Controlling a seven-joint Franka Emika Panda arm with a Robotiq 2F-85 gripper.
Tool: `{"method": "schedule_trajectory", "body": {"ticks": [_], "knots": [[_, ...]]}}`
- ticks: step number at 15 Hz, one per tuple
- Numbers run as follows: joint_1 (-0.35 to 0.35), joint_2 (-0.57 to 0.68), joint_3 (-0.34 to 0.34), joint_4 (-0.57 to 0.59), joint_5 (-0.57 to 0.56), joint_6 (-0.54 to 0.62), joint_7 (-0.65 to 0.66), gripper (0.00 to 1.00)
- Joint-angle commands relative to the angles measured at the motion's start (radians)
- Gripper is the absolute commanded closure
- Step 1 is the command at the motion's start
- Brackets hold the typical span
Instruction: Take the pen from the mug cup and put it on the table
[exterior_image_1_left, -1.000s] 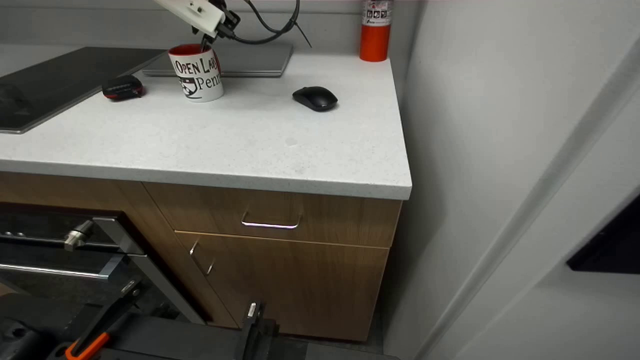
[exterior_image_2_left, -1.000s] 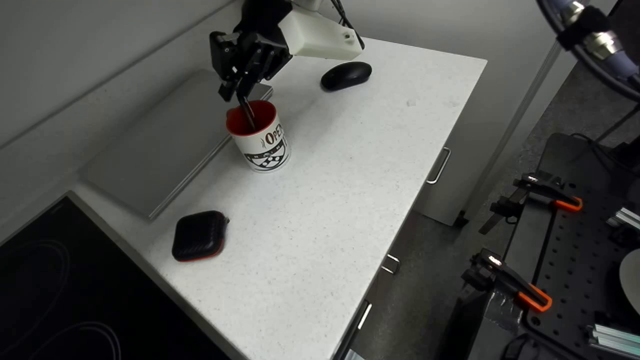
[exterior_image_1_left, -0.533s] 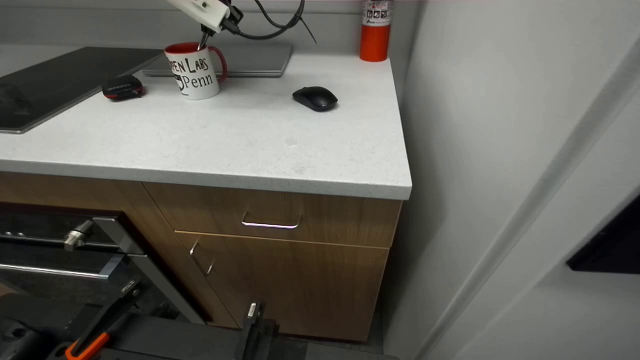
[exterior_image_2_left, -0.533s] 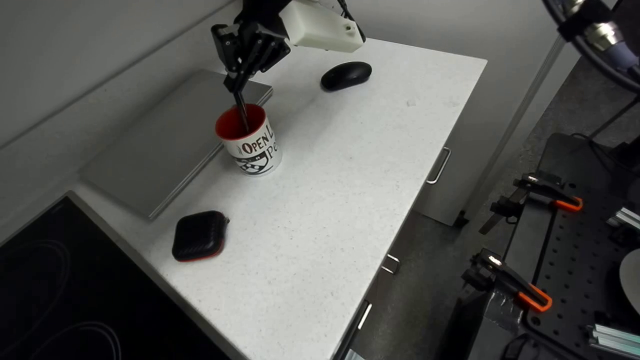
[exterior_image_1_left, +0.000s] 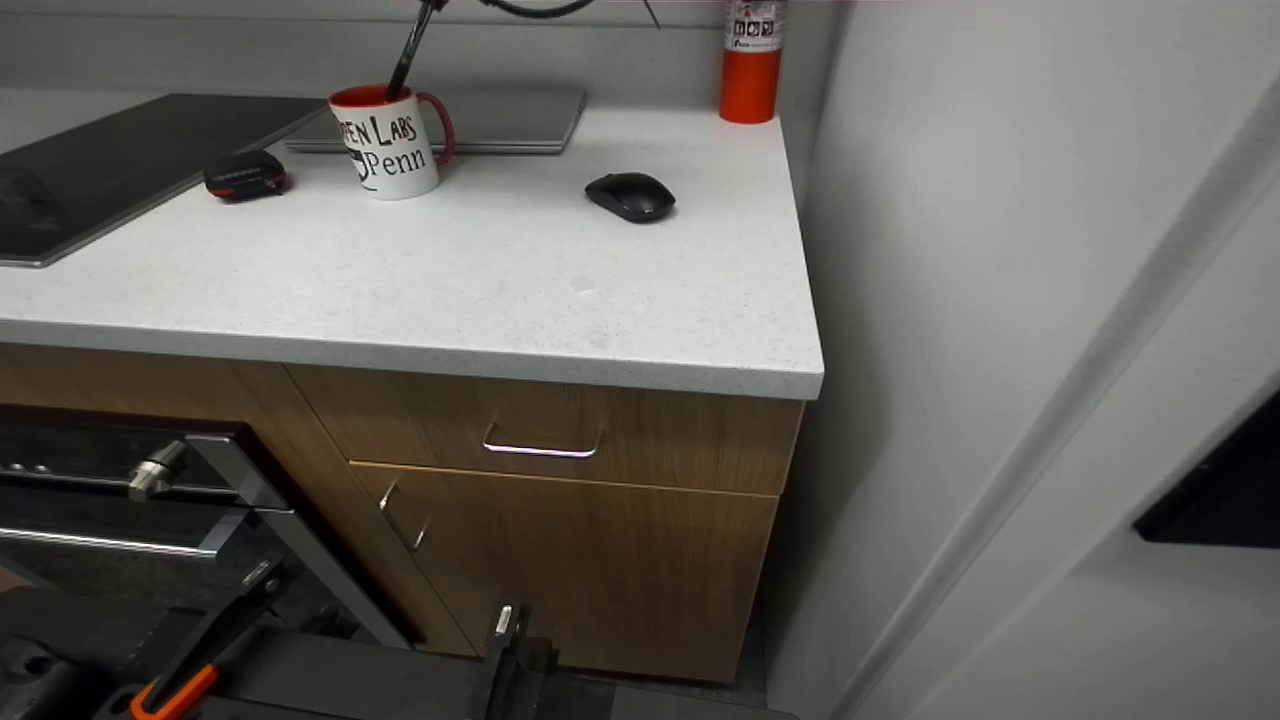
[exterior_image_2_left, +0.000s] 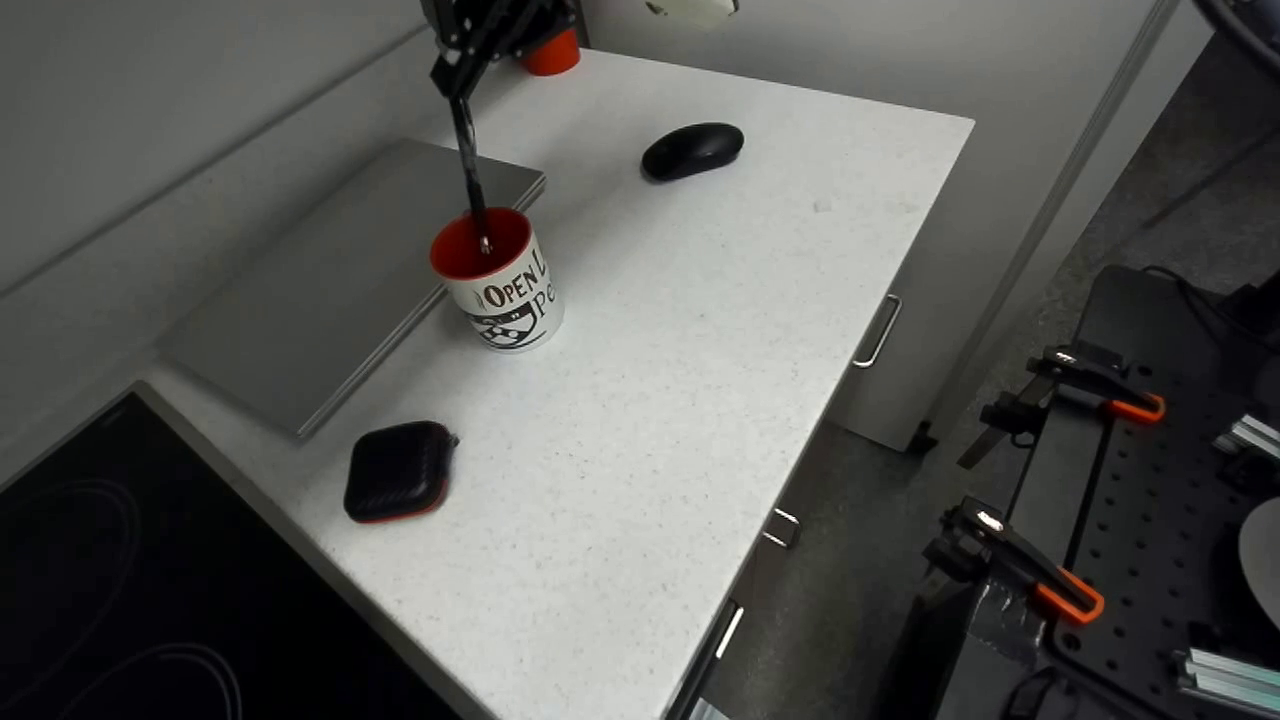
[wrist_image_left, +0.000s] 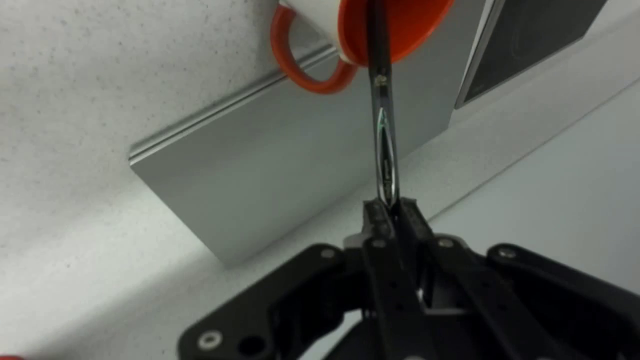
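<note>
The thin dark pen (exterior_image_1_left: 407, 55) stands tilted over the mug cup (exterior_image_1_left: 395, 150). The pen's lower end is inside the red mouth of the mug cup (exterior_image_2_left: 510, 300); whether it touches the mug I cannot tell. My gripper (wrist_image_left: 391, 207) is shut on the upper end of the pen (wrist_image_left: 384, 115) in the wrist view. In an exterior view the gripper (exterior_image_2_left: 458, 88) is high above the mug, with the pen (exterior_image_2_left: 470, 165) hanging down from it. The mug stands upright on the white table (exterior_image_1_left: 560, 270), its red handle showing in the wrist view.
A grey flat laptop-like slab (exterior_image_2_left: 350, 285) lies behind the mug. A black computer mouse (exterior_image_1_left: 632, 197), a black-and-red case (exterior_image_2_left: 400, 472) and a red canister (exterior_image_1_left: 750, 85) are on the table. A black cooktop (exterior_image_2_left: 150, 580) adjoins it.
My gripper has risen with the pen, and much more of the pen now shows above the rim. Between the earlier frames the mug turned and shifted slightly; it has stayed still since.
</note>
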Motion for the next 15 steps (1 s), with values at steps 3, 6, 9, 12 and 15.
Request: {"method": "schedule_trajectory", "body": {"ticks": [3, 6, 9, 12, 15], "knots": [[-0.049, -0.088, -0.056, 0.025, -0.037, -0.097, 0.074, 0.97], [-0.060, -0.074, -0.086, 0.022, -0.154, -0.081, 0.141, 0.97], [-0.074, -0.027, -0.109, 0.019, -0.296, -0.106, 0.239, 0.97], [-0.088, 0.024, -0.121, 0.028, -0.420, -0.181, 0.343, 0.97], [-0.101, 0.076, -0.130, 0.054, -0.544, -0.280, 0.457, 0.97]]}}
